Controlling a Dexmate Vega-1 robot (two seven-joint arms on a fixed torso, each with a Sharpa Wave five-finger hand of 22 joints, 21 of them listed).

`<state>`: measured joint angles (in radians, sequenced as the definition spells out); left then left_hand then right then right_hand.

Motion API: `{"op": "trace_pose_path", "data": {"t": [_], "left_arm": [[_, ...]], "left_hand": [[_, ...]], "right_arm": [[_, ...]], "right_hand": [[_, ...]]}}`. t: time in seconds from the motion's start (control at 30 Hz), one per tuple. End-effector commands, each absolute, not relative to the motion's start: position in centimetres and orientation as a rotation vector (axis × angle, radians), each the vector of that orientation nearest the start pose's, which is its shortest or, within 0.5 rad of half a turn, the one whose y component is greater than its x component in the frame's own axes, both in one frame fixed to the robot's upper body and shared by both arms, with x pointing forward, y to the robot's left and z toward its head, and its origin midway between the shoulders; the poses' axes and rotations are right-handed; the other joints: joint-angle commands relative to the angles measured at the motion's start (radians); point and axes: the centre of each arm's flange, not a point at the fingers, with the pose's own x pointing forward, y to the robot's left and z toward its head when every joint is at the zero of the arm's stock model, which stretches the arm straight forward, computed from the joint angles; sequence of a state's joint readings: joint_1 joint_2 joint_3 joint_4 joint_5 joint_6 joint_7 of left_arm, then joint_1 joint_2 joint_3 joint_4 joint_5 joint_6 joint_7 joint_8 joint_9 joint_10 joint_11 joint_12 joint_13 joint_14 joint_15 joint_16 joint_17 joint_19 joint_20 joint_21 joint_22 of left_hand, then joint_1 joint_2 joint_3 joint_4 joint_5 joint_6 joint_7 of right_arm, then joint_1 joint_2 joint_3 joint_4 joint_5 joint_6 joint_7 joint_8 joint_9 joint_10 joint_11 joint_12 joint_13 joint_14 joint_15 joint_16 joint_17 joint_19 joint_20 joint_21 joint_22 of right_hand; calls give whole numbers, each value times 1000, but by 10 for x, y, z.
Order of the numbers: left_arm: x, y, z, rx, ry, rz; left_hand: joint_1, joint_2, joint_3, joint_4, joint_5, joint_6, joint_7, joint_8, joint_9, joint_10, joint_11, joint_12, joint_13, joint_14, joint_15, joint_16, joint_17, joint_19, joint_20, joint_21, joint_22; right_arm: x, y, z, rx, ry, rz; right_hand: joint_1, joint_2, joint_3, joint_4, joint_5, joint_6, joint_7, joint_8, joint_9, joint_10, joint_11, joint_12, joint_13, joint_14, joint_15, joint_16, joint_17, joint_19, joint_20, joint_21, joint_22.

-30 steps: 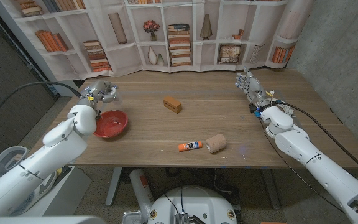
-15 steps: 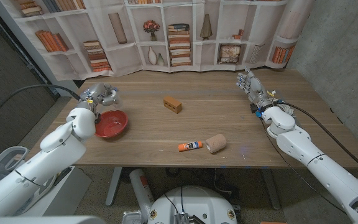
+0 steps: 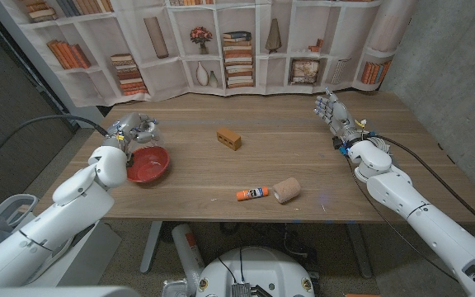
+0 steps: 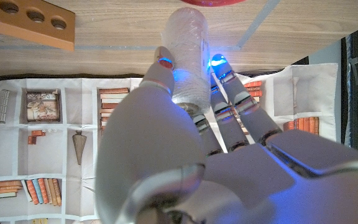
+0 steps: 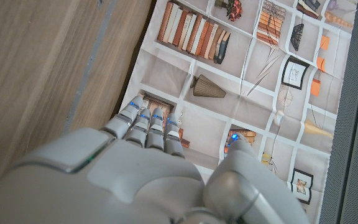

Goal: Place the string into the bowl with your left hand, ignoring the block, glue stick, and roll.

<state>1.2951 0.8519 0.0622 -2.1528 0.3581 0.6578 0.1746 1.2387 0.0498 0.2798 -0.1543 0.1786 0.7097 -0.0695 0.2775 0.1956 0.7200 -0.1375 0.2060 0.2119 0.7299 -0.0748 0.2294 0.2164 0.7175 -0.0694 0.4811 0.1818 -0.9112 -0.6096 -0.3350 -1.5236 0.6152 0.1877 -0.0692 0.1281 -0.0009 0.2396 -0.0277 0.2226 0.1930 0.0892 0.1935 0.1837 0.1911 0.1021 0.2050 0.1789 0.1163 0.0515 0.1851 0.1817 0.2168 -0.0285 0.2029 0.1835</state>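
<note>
Wooden table [image 3: 303,165] spans the head view, with a printed bookshelf backdrop [image 3: 237,41] behind its far edge.

Left arm [image 3: 64,206] comes in from the near left corner and reaches to the table's left side. Right arm [image 3: 411,206] comes in from the near right and reaches to the far right part of the table.

Red bowl [image 3: 147,163] sits on the left side of the table, just beside the left arm's wrist. A thin slice of its rim shows in the left wrist view [image 4: 213,2].

Left hand [image 3: 134,128] is above the table just behind the bowl's far rim, gripping the string. In the left wrist view the left hand [image 4: 185,143] has thumb and fingers wrapped around the spool.

String [image 4: 188,53] is a whitish cylindrical spool, held in the left hand, not in the bowl. Head view shows it as a pale blob in the hand [image 3: 144,125], detail too small to read.

Right hand [image 3: 330,110] is near the far right of the table, fingers extended and apart, holding nothing. Right wrist view shows the right hand [image 5: 154,168] with fingers straight toward the backdrop, thumb set apart.

Roll [image 3: 286,190], tan, lies near the front edge, right of centre.

Block [image 3: 229,138], an orange brick with holes, sits mid-table, well apart from the bowl; also in the left wrist view [image 4: 30,23].

Glue stick [image 3: 252,194], orange and white, lies just beside the roll on its left.
</note>
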Motion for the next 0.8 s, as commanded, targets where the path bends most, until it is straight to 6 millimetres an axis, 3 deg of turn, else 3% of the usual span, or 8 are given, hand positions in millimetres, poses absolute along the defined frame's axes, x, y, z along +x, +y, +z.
{"op": "trace_pose_path", "data": {"t": [0.03, 0.8], "left_arm": [[491, 370, 5, 1100, -327, 478], [472, 377, -11, 1057, -317, 466]], "left_hand": [[-7, 51, 35, 36, 5, 30, 16, -2, 2, 22, -2, 2, 1, 7, -117, -2, 6, -3, -24, 7, 3], [-9, 51, 36, 36, 5, 33, 17, -10, 2, 22, 0, -1, 1, 8, -116, -4, 7, -6, -22, 9, 3]], "right_arm": [[625, -294, 2, -33, -610, 175], [627, -291, -1, -30, -602, 175]], "right_hand": [[3, 11, -5, -2, 10, 10, 5, 2, 4, 10, 0, 6, 6, 9, 0, 2, 3, 8, 0, 1, 2], [3, 12, -7, -2, 9, 10, 4, 2, 4, 10, 1, 6, 6, 11, -1, 3, 3, 9, 1, 1, 2]]}}
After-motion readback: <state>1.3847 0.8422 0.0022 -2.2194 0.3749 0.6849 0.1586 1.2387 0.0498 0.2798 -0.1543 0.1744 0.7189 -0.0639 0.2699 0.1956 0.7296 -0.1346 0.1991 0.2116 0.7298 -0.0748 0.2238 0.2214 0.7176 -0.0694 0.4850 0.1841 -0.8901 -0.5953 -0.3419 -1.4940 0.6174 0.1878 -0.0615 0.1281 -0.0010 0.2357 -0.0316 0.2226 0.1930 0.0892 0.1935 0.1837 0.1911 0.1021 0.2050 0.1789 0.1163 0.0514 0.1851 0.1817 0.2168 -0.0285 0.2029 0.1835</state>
